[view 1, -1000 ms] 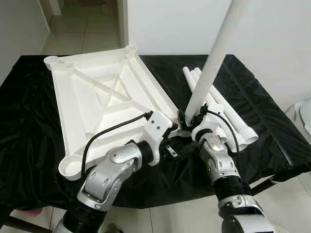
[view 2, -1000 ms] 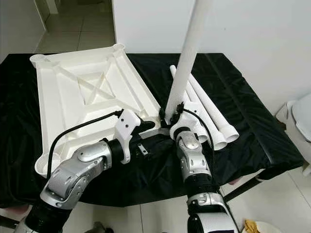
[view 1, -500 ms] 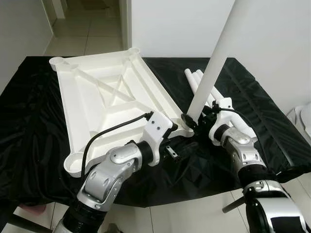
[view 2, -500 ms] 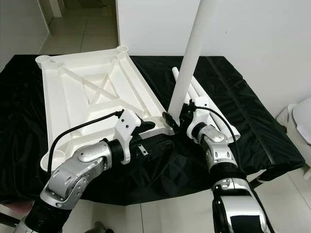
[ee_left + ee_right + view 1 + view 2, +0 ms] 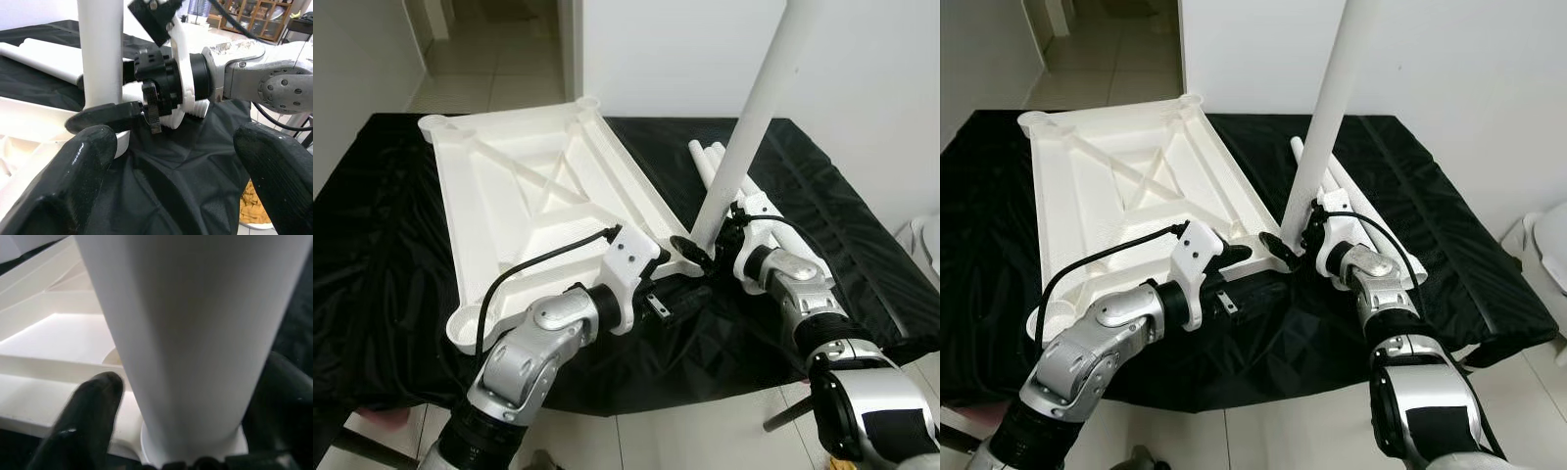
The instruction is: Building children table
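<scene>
An upturned white table top (image 5: 529,206) lies on the black cloth. A white table leg (image 5: 754,108) stands nearly upright with its foot in the near right corner socket (image 5: 690,257). My right gripper (image 5: 703,241) is open around the leg's lower end, and its fingers (image 5: 93,406) flank the leg (image 5: 181,333) in the right wrist view. My left gripper (image 5: 680,297) hovers open just in front of that corner, over the cloth. Its fingers (image 5: 73,171) stand wide apart with nothing between them, facing the leg (image 5: 100,49).
Spare white legs (image 5: 703,157) lie on the cloth behind my right arm. The black-draped table (image 5: 372,255) ends close in front of me, above a tiled floor (image 5: 685,441). A white wall rises behind, and a white object (image 5: 1549,235) stands at the right.
My right forearm has swung outward to the right with the gripper open around the leg at the corner socket. The camera has shifted a little. The left gripper has stayed put.
</scene>
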Controlling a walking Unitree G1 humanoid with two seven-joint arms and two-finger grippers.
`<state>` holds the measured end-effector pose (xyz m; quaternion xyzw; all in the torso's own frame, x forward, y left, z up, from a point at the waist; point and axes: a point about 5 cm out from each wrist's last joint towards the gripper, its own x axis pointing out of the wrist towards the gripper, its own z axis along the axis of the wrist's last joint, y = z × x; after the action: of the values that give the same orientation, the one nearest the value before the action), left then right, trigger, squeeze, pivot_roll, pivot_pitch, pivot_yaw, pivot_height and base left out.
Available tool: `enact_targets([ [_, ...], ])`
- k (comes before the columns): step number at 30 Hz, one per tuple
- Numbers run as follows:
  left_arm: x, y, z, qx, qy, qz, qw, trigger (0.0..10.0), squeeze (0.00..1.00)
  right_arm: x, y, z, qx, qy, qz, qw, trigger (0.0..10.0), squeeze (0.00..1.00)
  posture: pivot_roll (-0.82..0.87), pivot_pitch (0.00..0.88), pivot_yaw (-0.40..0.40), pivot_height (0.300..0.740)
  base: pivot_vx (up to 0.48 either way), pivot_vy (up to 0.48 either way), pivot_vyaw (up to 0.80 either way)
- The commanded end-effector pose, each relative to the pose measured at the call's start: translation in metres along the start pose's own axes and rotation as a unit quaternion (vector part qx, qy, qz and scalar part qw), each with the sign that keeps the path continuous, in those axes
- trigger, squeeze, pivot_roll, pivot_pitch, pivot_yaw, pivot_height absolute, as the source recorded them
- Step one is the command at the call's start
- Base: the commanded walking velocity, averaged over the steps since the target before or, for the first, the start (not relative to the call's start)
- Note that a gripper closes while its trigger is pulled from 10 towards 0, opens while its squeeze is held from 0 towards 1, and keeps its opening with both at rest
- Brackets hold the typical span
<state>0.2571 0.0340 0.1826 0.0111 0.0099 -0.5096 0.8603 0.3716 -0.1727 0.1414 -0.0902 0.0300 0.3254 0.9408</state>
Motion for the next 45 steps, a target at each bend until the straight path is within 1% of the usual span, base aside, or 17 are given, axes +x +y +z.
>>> enact_targets([
  [1,0.001,0.0,0.001,0.003,0.001,-0.004,1.0,10.0,0.0,0.003,0.002,-0.001,0.0,0.004,0.007,1.0,3.5,0.0,-0.01,0.0,-0.034,0.74,0.0,0.0,0.0],
  [2,0.001,0.0,0.001,0.003,0.001,-0.004,1.0,10.0,0.0,0.003,0.002,-0.001,0.0,0.004,0.007,1.0,3.5,0.0,-0.01,0.0,-0.034,0.74,0.0,0.0,0.0],
  [3,0.001,0.0,0.002,0.003,0.001,-0.003,1.0,10.0,0.0,0.004,0.003,-0.004,0.009,0.013,0.006,1.0,0.0,0.0,-0.01,0.0,-0.034,0.74,0.0,0.0,0.0],
  [9,0.0,0.0,0.002,0.002,0.0,0.001,1.0,10.0,0.0,0.004,0.008,-0.017,0.047,0.044,0.014,0.998,0.0,0.0,0.0,0.003,-0.037,0.74,0.0,0.0,0.0],
  [17,-0.001,0.001,0.002,-0.001,-0.001,0.006,1.0,10.0,0.0,0.002,0.009,-0.023,0.079,0.041,0.005,0.996,0.0,0.0,-0.01,0.019,-0.039,0.74,0.0,0.0,0.0],
  [20,-0.001,0.001,0.003,-0.001,-0.002,0.007,1.0,10.0,0.0,0.003,0.009,-0.023,0.084,0.04,-0.009,0.996,0.0,0.0,-0.01,0.022,-0.04,0.74,0.0,0.0,0.0],
  [22,-0.002,0.002,0.003,-0.002,-0.003,0.011,1.0,10.0,0.0,0.006,0.008,-0.023,0.095,0.029,-0.055,0.994,0.0,0.0,-0.01,0.03,-0.039,0.74,0.0,0.0,0.0],
  [28,-0.002,0.002,0.003,-0.003,-0.003,0.011,1.0,10.0,0.0,0.011,0.012,-0.021,0.113,0.013,-0.093,0.989,0.0,0.0,-0.02,0.036,-0.034,0.74,0.0,0.0,0.0],
  [32,-0.002,0.002,0.002,-0.004,-0.003,0.009,1.0,10.0,0.0,0.019,0.02,-0.018,0.138,0.0,-0.142,0.98,0.0,0.0,-0.02,0.038,-0.029,0.74,0.0,0.0,0.0],
  [33,-0.001,0.002,0.002,-0.005,-0.002,0.008,1.0,10.0,0.0,0.024,0.028,-0.015,0.143,-0.011,-0.172,0.975,0.0,0.0,-0.03,0.038,-0.024,0.74,0.0,0.0,0.0],
  [34,-0.001,0.002,0.002,-0.005,-0.002,0.008,1.0,10.0,0.0,0.024,0.028,-0.015,0.143,-0.011,-0.172,0.975,0.0,0.0,-0.03,0.038,-0.024,0.74,0.0,0.0,0.0],
  [36,-0.001,0.002,0.002,-0.006,-0.002,0.006,1.0,10.0,0.0,0.03,0.04,-0.01,0.148,-0.024,-0.213,0.965,0.0,0.0,-0.03,0.036,-0.022,0.74,0.0,0.0,0.0],
  [37,0.0,0.001,0.002,-0.006,-0.002,0.003,1.0,10.0,0.0,0.035,0.051,-0.006,0.157,-0.033,-0.249,0.955,0.0,0.0,-0.03,0.035,-0.02,0.74,0.0,0.0,0.0],
  [38,0.0,0.001,0.002,-0.006,-0.002,0.003,1.0,10.0,0.0,0.035,0.051,-0.006,0.157,-0.033,-0.249,0.955,0.0,0.0,-0.03,0.035,-0.02,0.74,0.0,0.0,0.0],
  [41,0.0,0.001,0.003,-0.006,-0.002,0.002,1.0,10.0,0.0,0.039,0.058,-0.002,0.17,-0.037,-0.29,0.941,0.0,0.0,-0.03,0.03,-0.018,0.74,0.0,0.0,0.0],
  [43,0.0,0.001,0.003,-0.006,-0.002,0.002,1.0,10.0,0.0,0.039,0.058,-0.002,0.17,-0.037,-0.29,0.941,0.0,0.0,-0.03,0.03,-0.018,0.74,0.0,0.0,0.0],
  [45,0.001,0.001,0.003,-0.005,-0.002,0.001,1.0,10.0,0.0,0.043,0.066,0.001,0.177,-0.042,-0.308,0.934,0.0,0.0,-0.03,0.031,-0.017,0.74,0.0,0.0,0.0],
])
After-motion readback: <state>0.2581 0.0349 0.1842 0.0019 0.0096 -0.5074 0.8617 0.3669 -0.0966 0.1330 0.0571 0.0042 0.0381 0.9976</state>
